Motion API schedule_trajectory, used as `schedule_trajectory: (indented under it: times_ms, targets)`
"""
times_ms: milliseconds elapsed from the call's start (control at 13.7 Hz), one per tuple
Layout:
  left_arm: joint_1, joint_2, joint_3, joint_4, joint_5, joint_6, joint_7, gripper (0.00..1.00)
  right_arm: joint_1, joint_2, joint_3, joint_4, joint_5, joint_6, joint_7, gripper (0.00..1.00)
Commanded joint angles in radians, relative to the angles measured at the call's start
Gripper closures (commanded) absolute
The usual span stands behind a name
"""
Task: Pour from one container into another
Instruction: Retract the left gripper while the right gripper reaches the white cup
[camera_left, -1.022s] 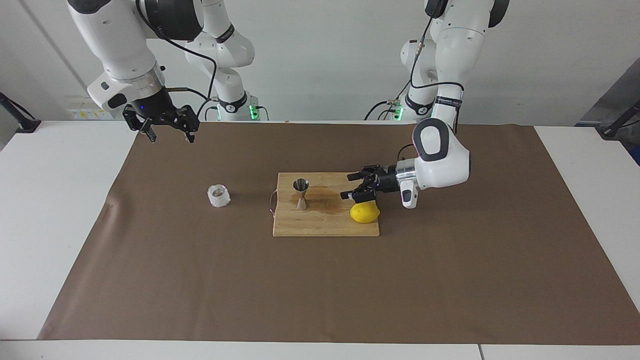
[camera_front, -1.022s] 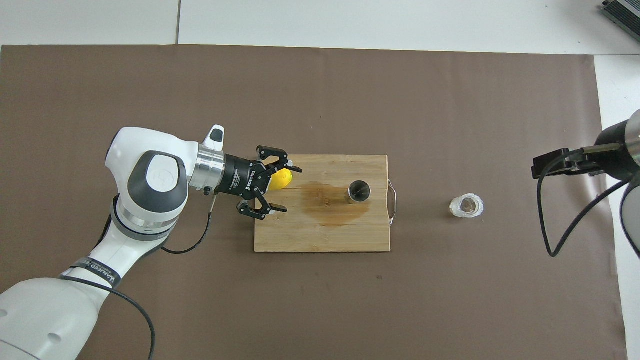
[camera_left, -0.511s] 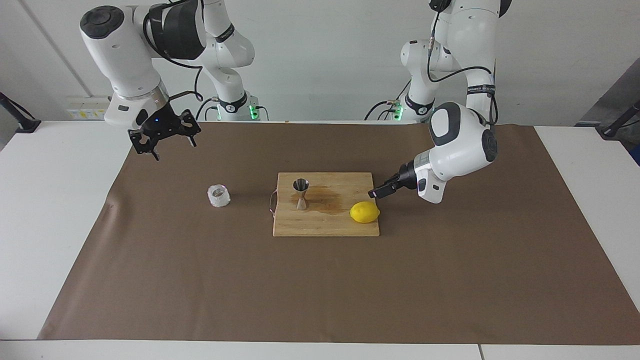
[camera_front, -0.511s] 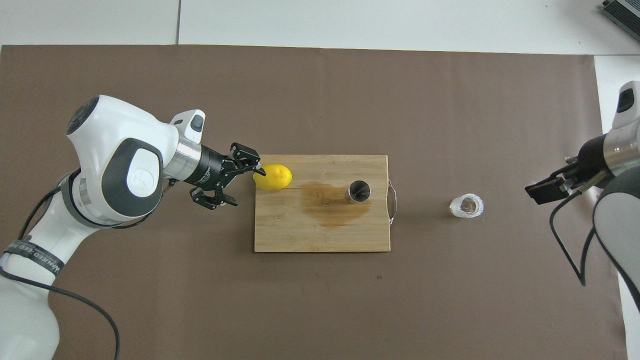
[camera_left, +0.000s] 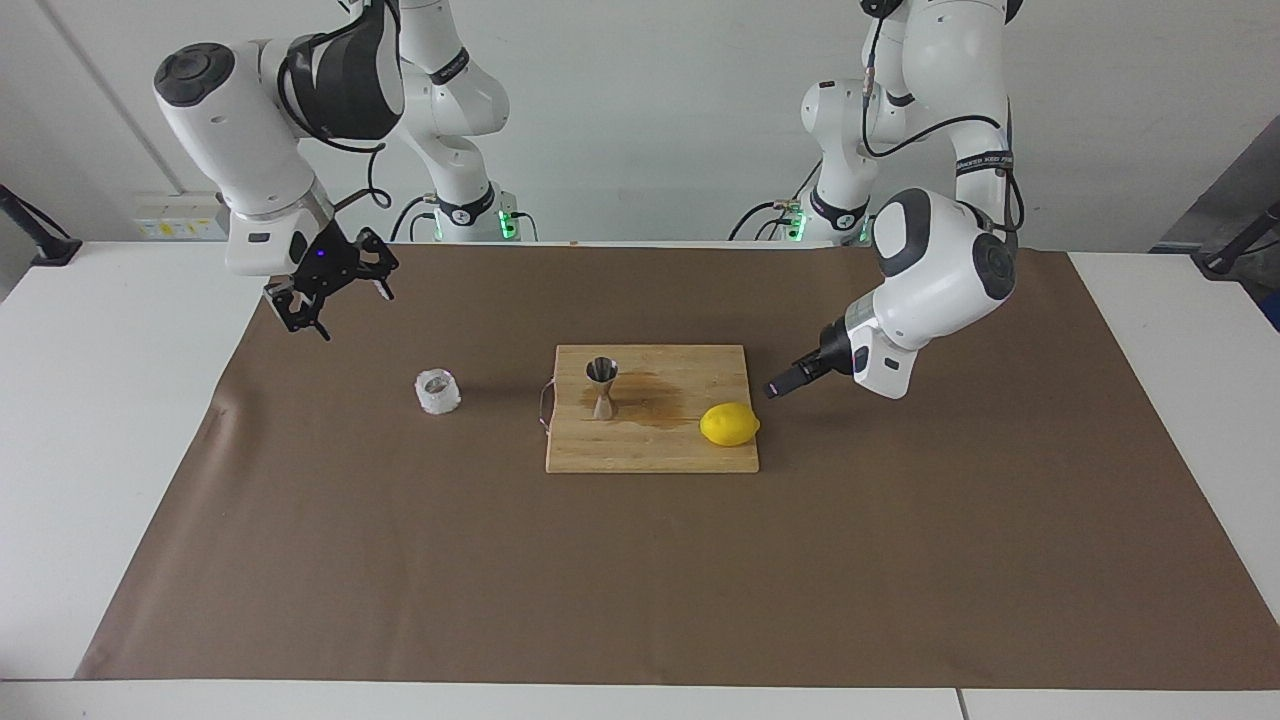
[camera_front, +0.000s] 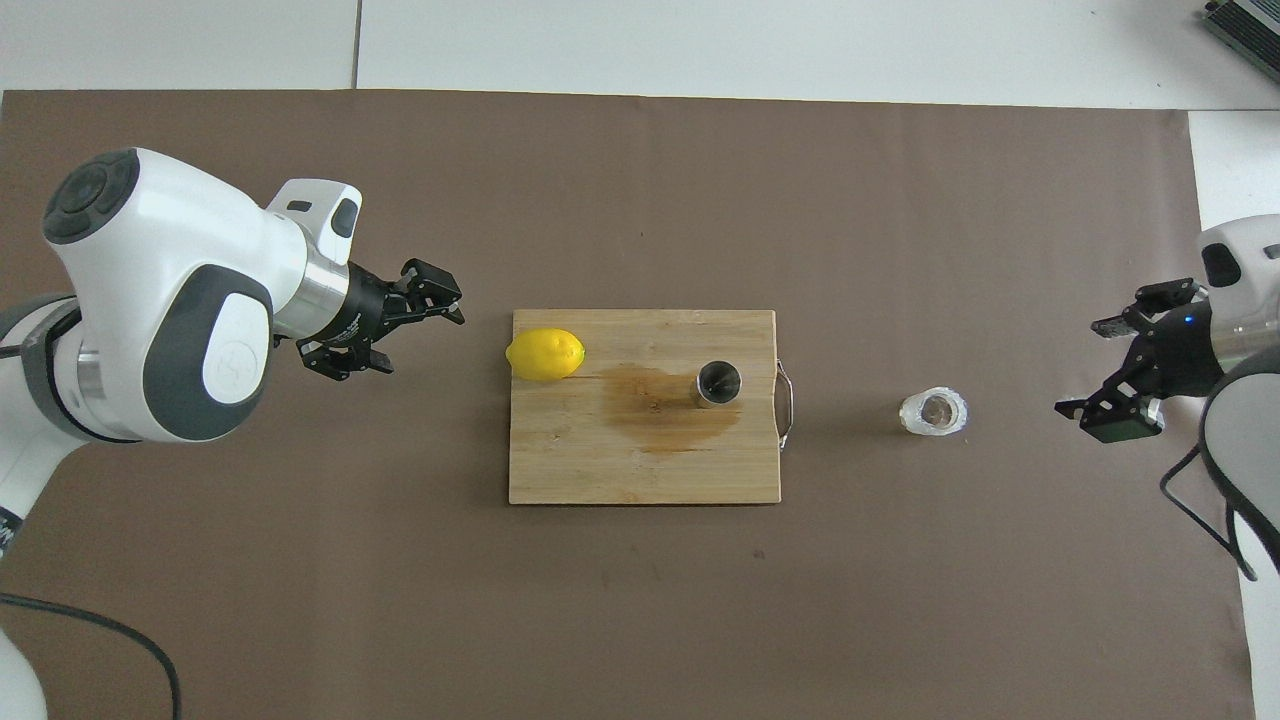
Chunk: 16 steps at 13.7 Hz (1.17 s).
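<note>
The white bumpy cup (camera_left: 438, 392) stands on the brown mat, beside the board toward the right arm's end; it also shows in the overhead view (camera_front: 932, 412). The steel jigger (camera_left: 602, 387) stands upright on the wooden board, at the end by the cup, and shows from above (camera_front: 718, 384). My right gripper (camera_left: 345, 300) is open and empty, raised over the mat, apart from the cup (camera_front: 1085, 368). My left gripper (camera_front: 420, 338) is open and empty over the mat just off the board's lemon end (camera_left: 783, 385).
A lemon (camera_left: 729, 424) lies on the wooden cutting board (camera_left: 650, 452) at the end toward the left arm. A brown wet stain (camera_front: 660, 410) spreads on the board beside the jigger. The board has a metal handle (camera_front: 786, 405) facing the cup.
My left gripper has drawn back off the lemon and the board, toward the left arm's end. My right gripper has come lower and tilted, moving toward the cup.
</note>
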Motion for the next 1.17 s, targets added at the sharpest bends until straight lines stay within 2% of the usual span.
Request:
schedule_trajectory:
  times_ms: [0,146,365,657,949,1095]
  targets:
    - [0.005,-0.034,0.001,0.016,0.09,-0.012,0.0,0.0,-0.05,0.01,0.008,-0.085,0.1,0.031,-0.201,0.0]
    - [0.008,-0.072,0.002,0.023,0.201,-0.023,0.046,0.0,-0.069,0.03,0.008,-0.135,0.17,0.072,-0.35,0.0]
    - [0.078,-0.092,0.007,0.083,0.212,-0.118,0.22,0.0,-0.076,0.068,0.008,-0.187,0.252,0.1,-0.509,0.0]
    - [0.134,-0.166,0.008,0.114,0.213,-0.268,0.27,0.0,-0.084,0.133,0.008,-0.211,0.386,0.167,-0.787,0.0]
    - [0.13,-0.148,0.069,0.218,0.238,-0.402,0.335,0.0,-0.075,0.18,0.009,-0.209,0.423,0.195,-0.901,0.0]
    - [0.129,-0.142,0.079,0.261,0.273,-0.468,0.351,0.0,-0.076,0.222,0.009,-0.209,0.485,0.197,-0.97,0.0]
